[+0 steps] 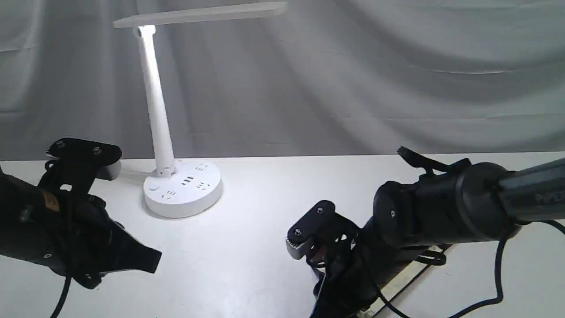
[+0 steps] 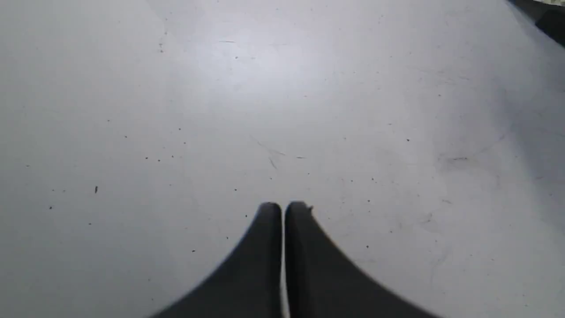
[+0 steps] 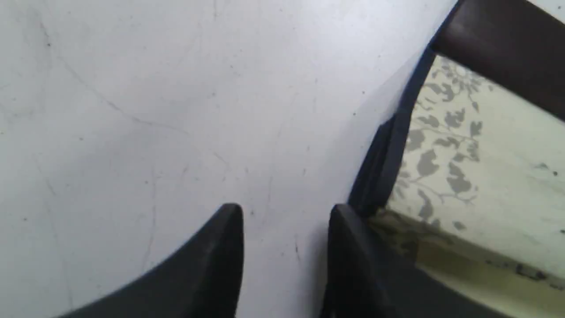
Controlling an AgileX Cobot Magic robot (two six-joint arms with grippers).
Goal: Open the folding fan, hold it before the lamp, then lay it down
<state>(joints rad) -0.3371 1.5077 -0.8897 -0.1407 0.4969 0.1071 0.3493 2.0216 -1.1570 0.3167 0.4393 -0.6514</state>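
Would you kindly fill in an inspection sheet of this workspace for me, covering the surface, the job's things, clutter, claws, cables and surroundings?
Surface: white table, with fine scratches and dark specks.
Job's things: lamp upright at the back left, lit; folding fan lying beside the right claw, only partly in view, not held.
Clutter: nothing seen.
Claws: left claw shut and empty over bare table; right claw open and empty, one finger close beside the fan.
Cables: black cable trailing from the right arm over the table.
Surroundings: grey draped cloth behind the table.
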